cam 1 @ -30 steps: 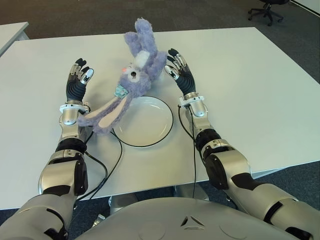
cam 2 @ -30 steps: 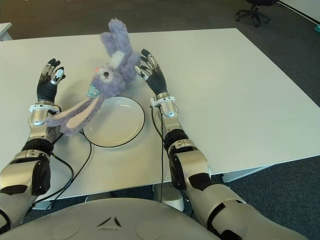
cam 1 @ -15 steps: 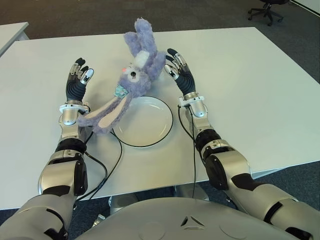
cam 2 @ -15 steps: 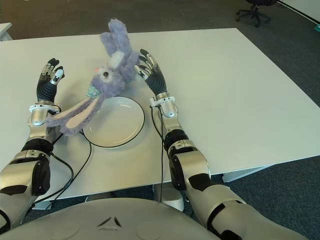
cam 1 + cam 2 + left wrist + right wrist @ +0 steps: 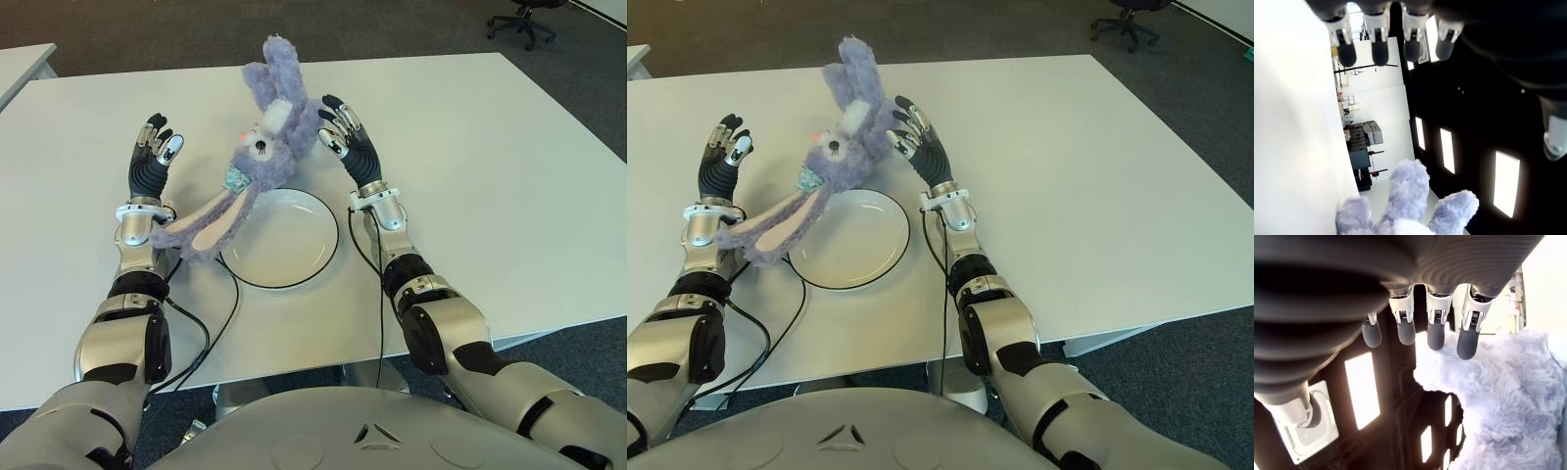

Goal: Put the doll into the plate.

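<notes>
Fluffy purple plush rabbit doll (image 5: pixel 263 157): 1
Round white black-rimmed plate (image 5: pixel 284 257): 1
White rectangular table (image 5: pixel 490 166): 2
Black office chair (image 5: pixel 524 18): 1

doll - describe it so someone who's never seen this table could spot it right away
On the white table, find the round white plate between the robot's two open hands. The doll lies along the plate's far-left edge, one long ear draped toward the left hand, with the right hand close beside its body. It is the only soft thing there: a fluffy lavender rabbit.

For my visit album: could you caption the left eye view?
Open right hand beside a purple plush doll lying past the white plate, left hand open nearby.
</notes>
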Robot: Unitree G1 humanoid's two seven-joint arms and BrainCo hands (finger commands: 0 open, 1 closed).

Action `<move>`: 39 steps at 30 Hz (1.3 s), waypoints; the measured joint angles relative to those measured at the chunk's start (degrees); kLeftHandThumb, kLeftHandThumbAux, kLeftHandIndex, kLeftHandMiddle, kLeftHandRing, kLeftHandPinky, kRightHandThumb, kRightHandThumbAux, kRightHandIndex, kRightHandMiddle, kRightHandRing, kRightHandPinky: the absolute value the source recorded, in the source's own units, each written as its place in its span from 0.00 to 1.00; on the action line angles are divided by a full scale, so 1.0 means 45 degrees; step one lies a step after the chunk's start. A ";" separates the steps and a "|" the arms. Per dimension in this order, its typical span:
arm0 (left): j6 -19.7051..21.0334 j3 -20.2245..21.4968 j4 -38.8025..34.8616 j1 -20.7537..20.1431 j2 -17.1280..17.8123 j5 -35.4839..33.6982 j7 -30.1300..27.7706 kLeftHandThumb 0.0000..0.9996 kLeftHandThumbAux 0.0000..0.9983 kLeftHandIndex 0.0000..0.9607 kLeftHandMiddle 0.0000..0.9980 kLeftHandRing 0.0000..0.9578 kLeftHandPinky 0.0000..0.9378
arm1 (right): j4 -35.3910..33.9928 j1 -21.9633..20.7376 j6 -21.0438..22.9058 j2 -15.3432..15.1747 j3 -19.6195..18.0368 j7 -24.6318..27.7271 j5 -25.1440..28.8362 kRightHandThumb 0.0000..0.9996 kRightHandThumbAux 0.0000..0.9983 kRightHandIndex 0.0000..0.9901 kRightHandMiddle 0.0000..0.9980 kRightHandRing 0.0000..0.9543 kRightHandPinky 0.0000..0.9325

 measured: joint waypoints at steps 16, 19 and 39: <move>-0.0026 0.0051 -0.0215 0.0124 0.0004 -0.0007 -0.0137 0.00 0.44 0.00 0.09 0.10 0.11 | -0.0780 0.0376 0.0031 0.0021 0.0288 0.0578 0.0045 0.39 0.50 0.06 0.07 0.15 0.29; -0.0032 0.0054 -0.0310 0.0174 0.0004 -0.0007 -0.0137 0.00 0.44 0.00 0.09 0.10 0.11 | -0.0933 0.0452 0.0036 0.0024 0.0358 0.0575 0.0039 0.38 0.51 0.06 0.07 0.15 0.28; -0.0005 0.0077 -0.0422 0.0258 0.0023 -0.0008 -0.0137 0.00 0.46 0.01 0.09 0.10 0.11 | -0.1535 0.0762 0.0373 0.0041 0.0668 0.0018 -0.0175 0.35 0.49 0.07 0.05 0.09 0.19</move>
